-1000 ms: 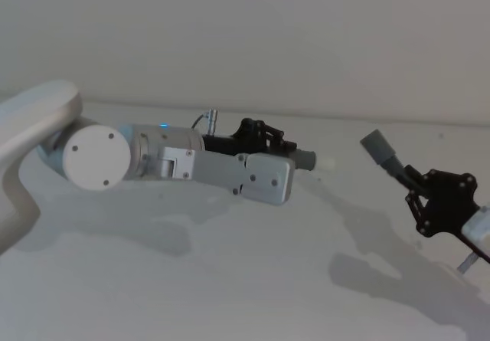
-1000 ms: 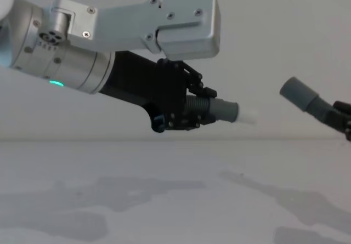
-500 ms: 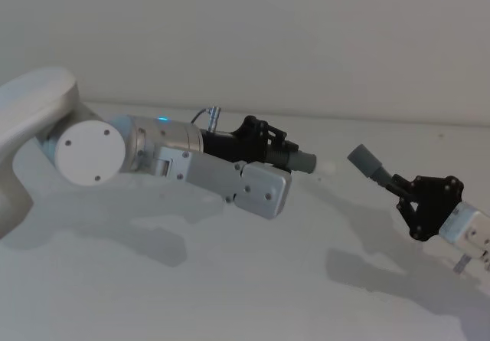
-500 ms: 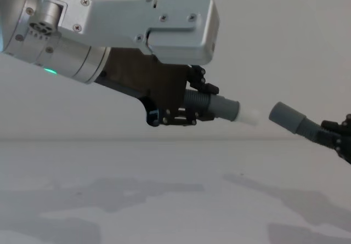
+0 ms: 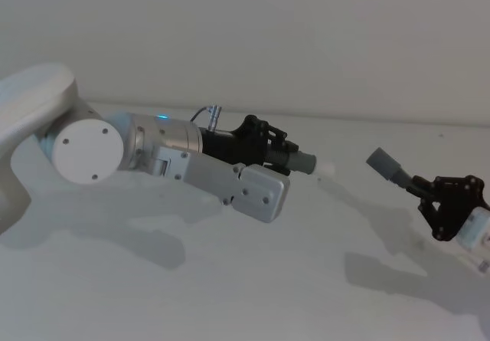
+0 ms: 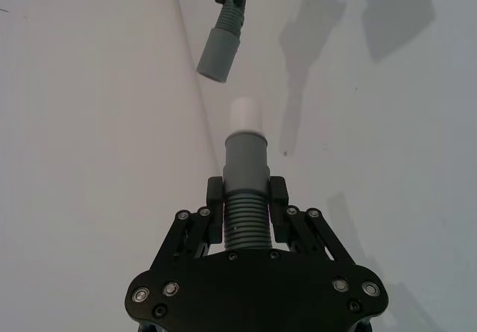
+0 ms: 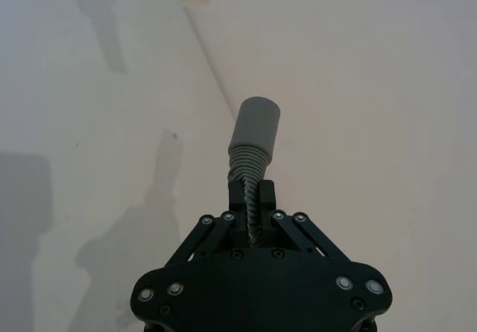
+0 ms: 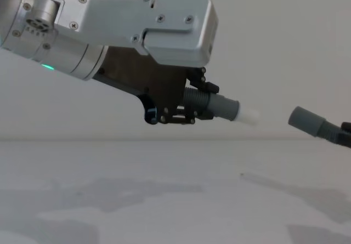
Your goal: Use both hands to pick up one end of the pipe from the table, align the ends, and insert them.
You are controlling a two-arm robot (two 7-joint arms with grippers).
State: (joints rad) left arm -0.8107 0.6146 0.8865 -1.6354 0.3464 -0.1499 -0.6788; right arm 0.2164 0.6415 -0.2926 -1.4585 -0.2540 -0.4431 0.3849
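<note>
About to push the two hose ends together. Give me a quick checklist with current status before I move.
1. Left gripper shut on short hose: ok.
2. Right gripper shut on ribbed hose: ok.
3. Both pieces lifted off the table: ok.
4. White tip in line with cuff: not ok, cuff sits off-axis and tilted.
5. Space between the ends free: ok.
6. Ends touching: not ok, a gap separates them.

Matt white table [image 5: 230, 295], ribbed grey plastic pipe [image 6: 244, 224], smooth metal arm [image 8: 164, 19]

Both aloft; tipped piece [image 8: 222, 108] faces cuffed piece [image 8: 306, 120] (ends apart).
</note>
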